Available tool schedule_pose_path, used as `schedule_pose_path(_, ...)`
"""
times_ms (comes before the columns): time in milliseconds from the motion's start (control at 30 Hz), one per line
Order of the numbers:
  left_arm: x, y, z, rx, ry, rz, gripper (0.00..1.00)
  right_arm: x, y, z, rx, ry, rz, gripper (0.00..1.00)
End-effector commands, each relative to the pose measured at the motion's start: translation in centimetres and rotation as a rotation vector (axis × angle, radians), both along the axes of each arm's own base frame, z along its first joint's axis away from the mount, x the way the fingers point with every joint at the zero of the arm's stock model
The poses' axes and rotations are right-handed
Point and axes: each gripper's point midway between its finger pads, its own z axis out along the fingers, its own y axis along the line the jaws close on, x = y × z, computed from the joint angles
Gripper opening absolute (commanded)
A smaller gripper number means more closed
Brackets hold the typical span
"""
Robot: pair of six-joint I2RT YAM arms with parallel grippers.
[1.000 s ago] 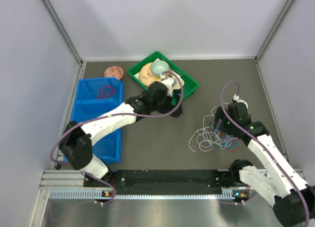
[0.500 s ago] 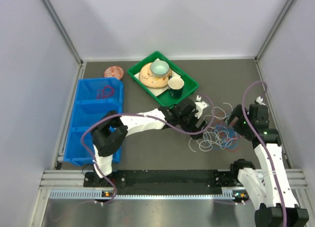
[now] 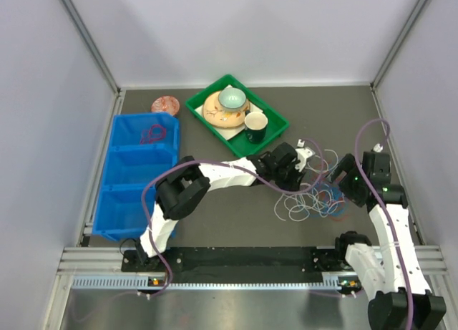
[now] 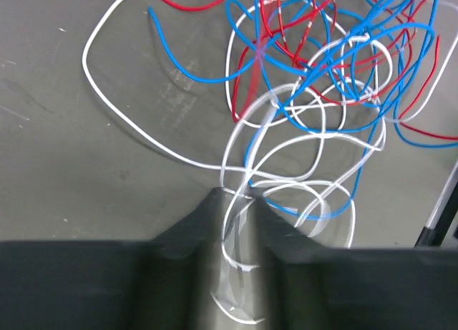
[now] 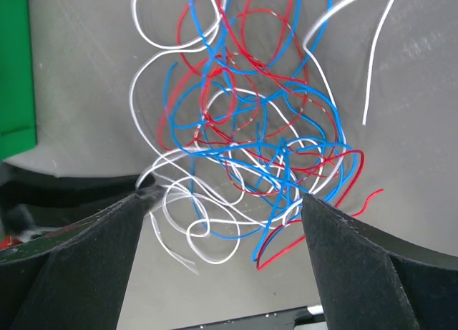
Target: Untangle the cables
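The cables (image 3: 313,200) lie in a tangled heap of white, red and blue loops on the dark table, right of centre. My left gripper (image 3: 302,174) reaches across to the heap's left edge. In the left wrist view its jaws (image 4: 240,199) stand close together with loops of the white cable (image 4: 129,126) caught between them; the blue cable (image 4: 193,76) and the red cable (image 4: 189,4) lie beyond. My right gripper (image 3: 343,185) hovers at the heap's right side, open. In the right wrist view the tangle (image 5: 243,144) sits between and beyond its wide fingers (image 5: 225,197).
A green tray (image 3: 213,129) with a plate, a bowl (image 3: 232,97) and a cup (image 3: 255,124) stands behind the heap. A blue bin (image 3: 136,176) runs along the left. A reddish disc (image 3: 164,104) lies at the back left. Walls close in on three sides.
My left arm swung from the green tray over to the cable heap, and its jaws closed around the white cable. The right arm drew back slightly to the heap's right side.
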Motion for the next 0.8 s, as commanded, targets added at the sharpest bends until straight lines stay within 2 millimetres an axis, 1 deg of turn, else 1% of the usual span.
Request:
schedule_pose_path(0,1.1,-1.2,3.6,-0.069,-0.071,-0.018,0.06,-0.8,-0.4,-1.1,0.031,0.028,-0.095,0.90)
schedule_pose_path(33,1.3,-1.1,3.9,-0.067,-0.072,-0.018,0.00,-1.0,-0.4,-1.3,0.033,0.030,-0.104,0.90)
schedule_pose_path(67,1.3,-0.9,4.0,-0.058,-0.068,-0.016,0.00,-1.1,-0.6,-1.6,0.028,0.034,-0.119,0.90)
schedule_pose_path(100,1.4,-0.8,4.9,-0.069,-0.074,-0.012,0.00,-1.3,-0.6,-1.8,0.033,0.037,-0.131,0.90)
schedule_pose_path(167,1.8,-0.5,5.9,-0.082,-0.080,0.006,0.00,-1.3,-1.0,-1.6,0.024,0.020,-0.157,0.90)
schedule_pose_path(200,1.9,-0.3,7.3,-0.108,-0.083,0.018,0.00,-1.3,-1.0,-1.6,0.021,0.017,-0.161,0.90)
schedule_pose_path(267,2.5,0.4,8.8,-0.134,-0.078,0.044,0.00,-1.3,-1.1,-1.8,0.021,0.021,-0.163,0.89)
schedule_pose_path(300,2.5,0.6,10.6,-0.169,-0.076,0.050,0.00,-1.3,-1.0,-2.1,0.028,0.029,-0.167,0.89)
schedule_pose_path(333,3.1,1.1,11.7,-0.191,-0.077,0.062,0.00,-1.0,-0.9,-2.3,0.035,0.024,-0.167,0.87)
schedule_pose_path(367,3.1,1.3,12.7,-0.214,-0.074,0.058,0.00,-0.9,-0.6,-2.7,0.050,0.024,-0.164,0.85)
schedule_pose_path(400,3.2,1.7,14.8,-0.256,-0.083,0.073,0.00,-1.1,-0.2,-3.9,0.079,0.043,-0.166,0.81)
schedule_pose_path(433,3.8,2.2,15.9,-0.278,-0.093,0.088,0.00,-0.3,0.1,-3.9,0.098,0.007,-0.155,0.76)
schedule_pose_path(467,3.8,2.5,16.9,-0.300,-0.097,0.089,0.00,-0.1,0.8,-4.3,0.134,0.003,-0.137,0.72)
schedule_pose_path(500,3.8,3.1,19.0,-0.340,-0.111,0.100,0.00,-0.3,1.2,-5.2,0.162,0.014,-0.143,0.51)
schedule_pose_path(533,4.2,3.6,20.3,-0.364,-0.123,0.112,0.00,0.4,1.4,-5.0,0.174,-0.019,-0.134,0.36)
schedule_pose_path(567,4.3,4.0,21.3,-0.383,-0.132,0.118,0.00,0.5,1.5,-5.1,0.183,-0.024,-0.132,0.17)
schedule_pose_path(600,4.2,4.8,23.5,-0.421,-0.149,0.125,0.00,0.6,1.5,-5.0,0.184,-0.028,-0.135,0.00)
schedule_pose_path(667,4.7,6.1,25.8,-0.462,-0.161,0.150,0.00,1.0,1.1,-4.7,0.165,-0.043,-0.143,0.00)
schedule_pose_path(700,4.4,7.1,28.2,-0.503,-0.185,0.150,0.00,1.3,0.9,-4.1,0.152,-0.060,-0.143,0.00)
schedule_pose_path(733,5.1,8.1,29.4,-0.521,-0.200,0.172,0.00,1.4,0.7,-4.0,0.142,-0.065,-0.145,0.00)
schedule_pose_path(767,5.2,8.9,30.5,-0.540,-0.209,0.186,0.00,1.6,0.4,-3.8,0.128,-0.074,-0.154,0.00)
